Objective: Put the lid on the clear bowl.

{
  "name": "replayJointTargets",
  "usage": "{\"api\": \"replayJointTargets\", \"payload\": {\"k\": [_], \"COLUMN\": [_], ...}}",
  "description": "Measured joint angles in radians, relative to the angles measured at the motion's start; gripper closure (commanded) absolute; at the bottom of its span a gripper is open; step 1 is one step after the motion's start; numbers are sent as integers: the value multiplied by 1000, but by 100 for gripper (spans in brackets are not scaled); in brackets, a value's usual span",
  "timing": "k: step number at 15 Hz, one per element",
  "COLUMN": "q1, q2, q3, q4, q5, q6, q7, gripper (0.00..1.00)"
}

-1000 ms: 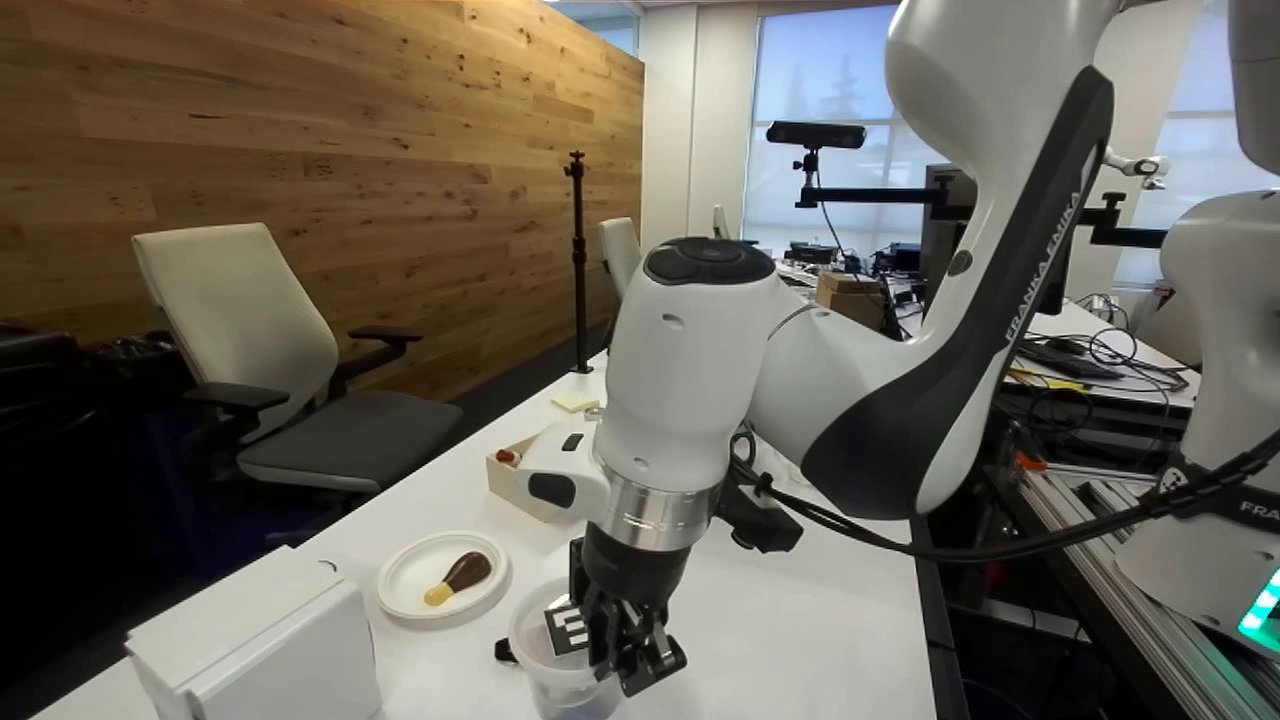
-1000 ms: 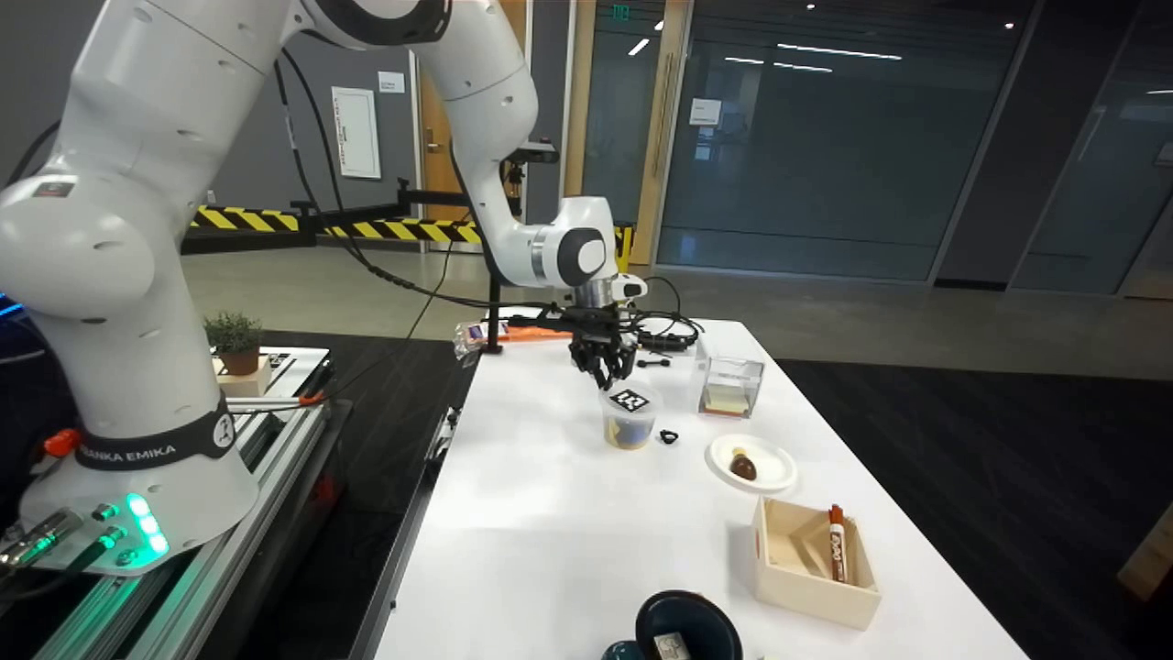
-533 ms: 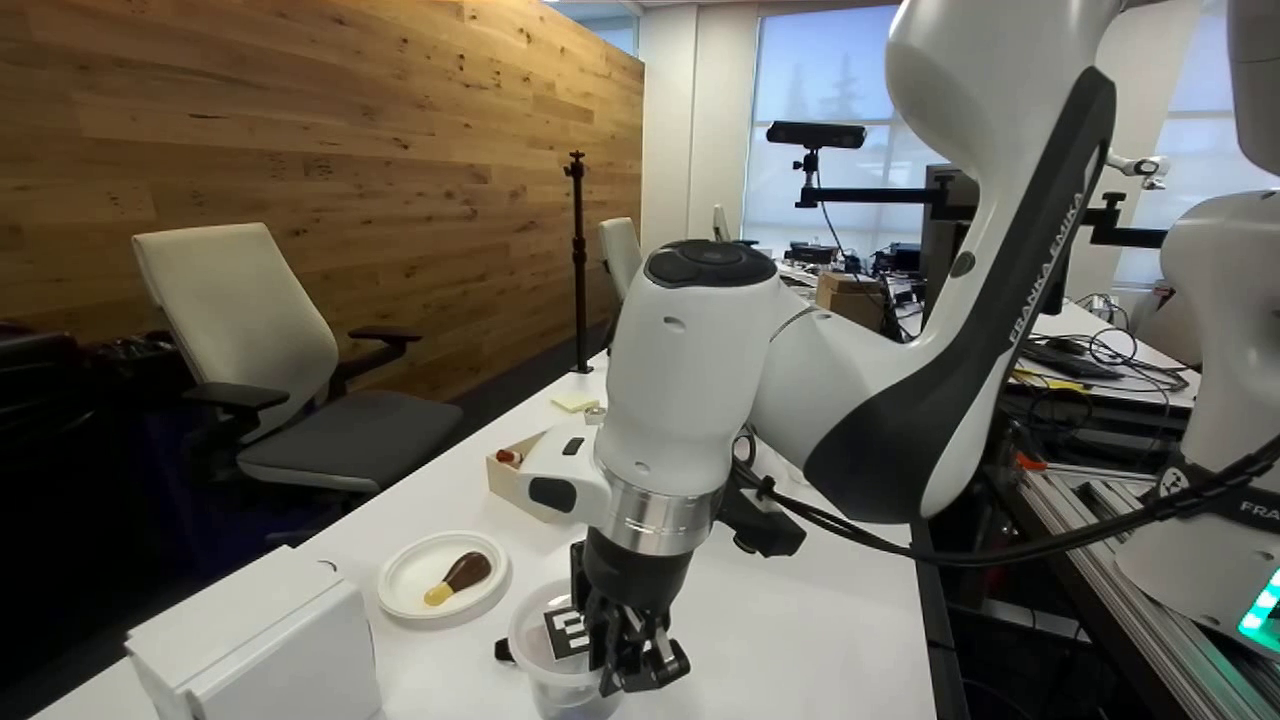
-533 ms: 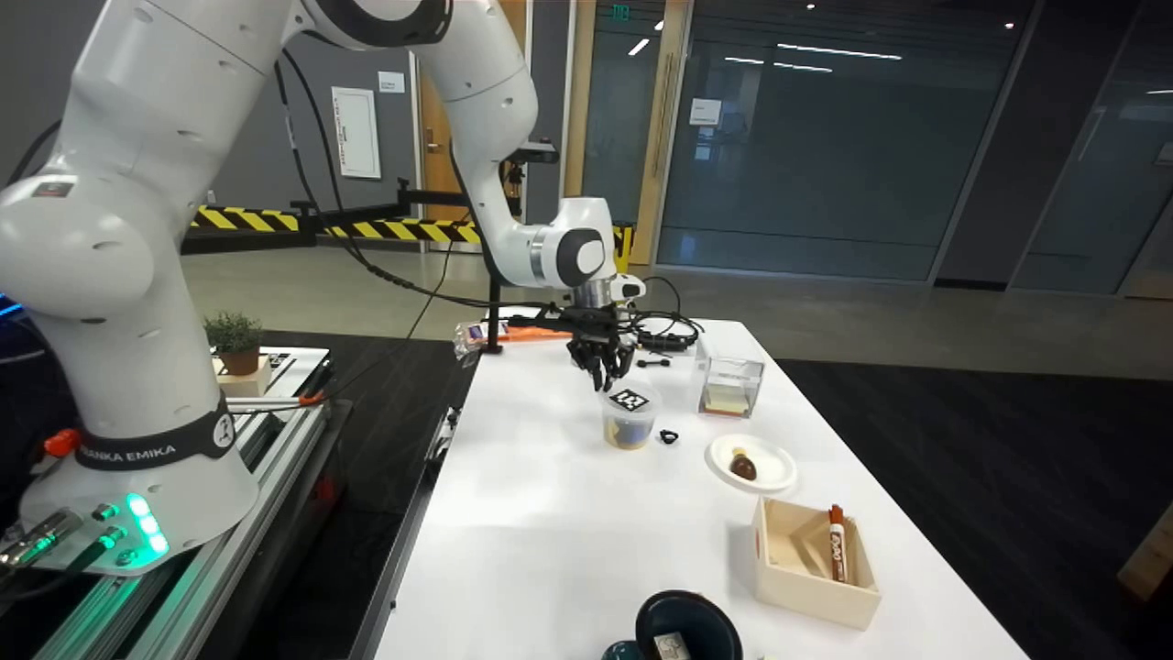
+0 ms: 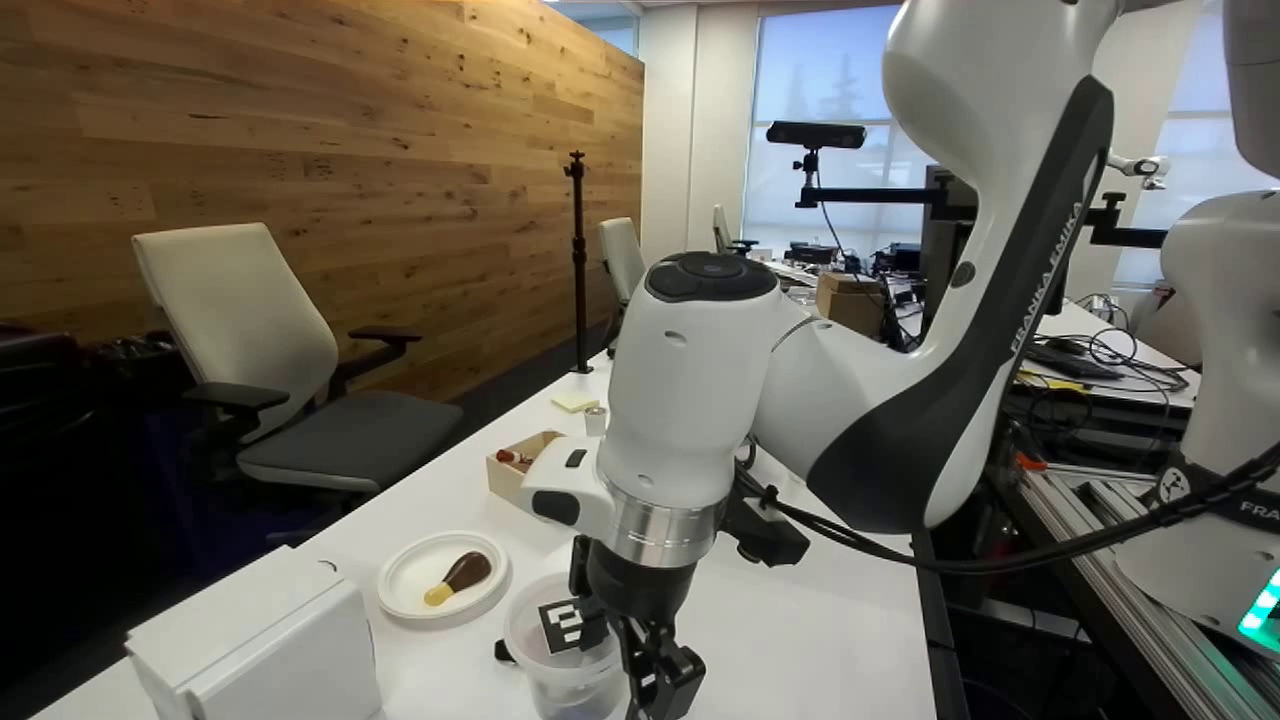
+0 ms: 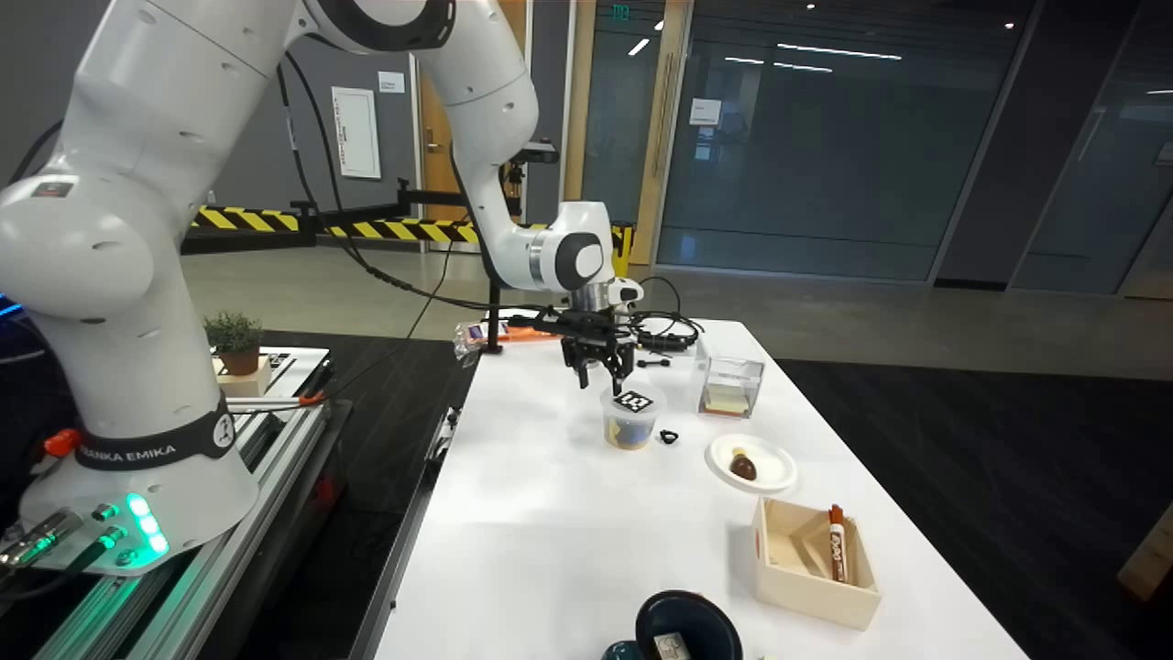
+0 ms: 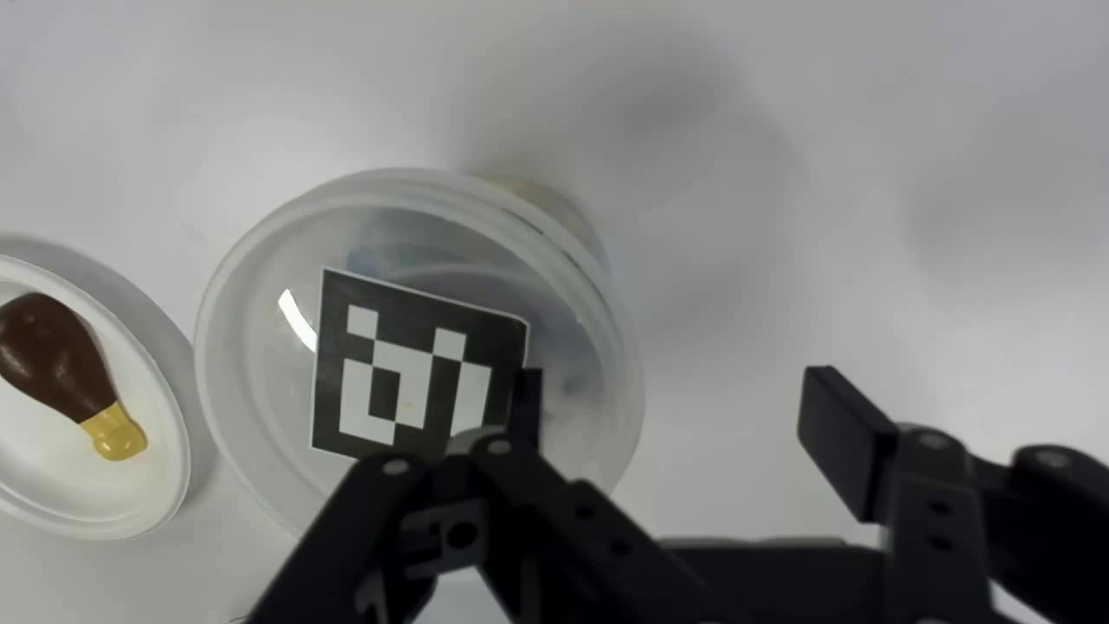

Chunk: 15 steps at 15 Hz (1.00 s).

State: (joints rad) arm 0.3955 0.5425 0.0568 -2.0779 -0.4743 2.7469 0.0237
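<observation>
Pale-blue daylight fills the window (image 5: pixel 830 60); the area beside the office chair (image 5: pixel 265 340) is near-black. In an exterior view, thin light streaks mark the dim glass wall (image 6: pixel 806 165). In the wrist view, soft shadows lie on the white tabletop (image 7: pixel 866 130), curved glare sits on the lid (image 7: pixel 416 347), and the gripper (image 7: pixel 680 425) is out of focus

Wrist view on my screen: one jaw hid part of patterned lid (image 7: pixel 407 351); I couldn't tell whether it touched. Jaws looked blurred, cut off by bottom edge. Plate (image 7: pixel 52 468) and brown item (image 7: pixel 52 355) ran off left edge. In an exterior view, bowl (image 5: pixel 575 692) ran below picture's edge, its side partly hidden behind jaws. Contents (image 6: pixel 628 433) were too blurred to name, black thing (image 6: pixel 669 437) too small. Dark vessel (image 6: pixel 704 619) was cut off at bottom.
</observation>
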Motion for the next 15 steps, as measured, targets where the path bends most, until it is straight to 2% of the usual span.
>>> {"api": "replayJointTargets", "payload": {"k": [15], "q1": [-15], "q2": [-2], "q3": [3], "q4": [44], "q5": [5], "q6": [0], "q7": [0], "gripper": [0]}}
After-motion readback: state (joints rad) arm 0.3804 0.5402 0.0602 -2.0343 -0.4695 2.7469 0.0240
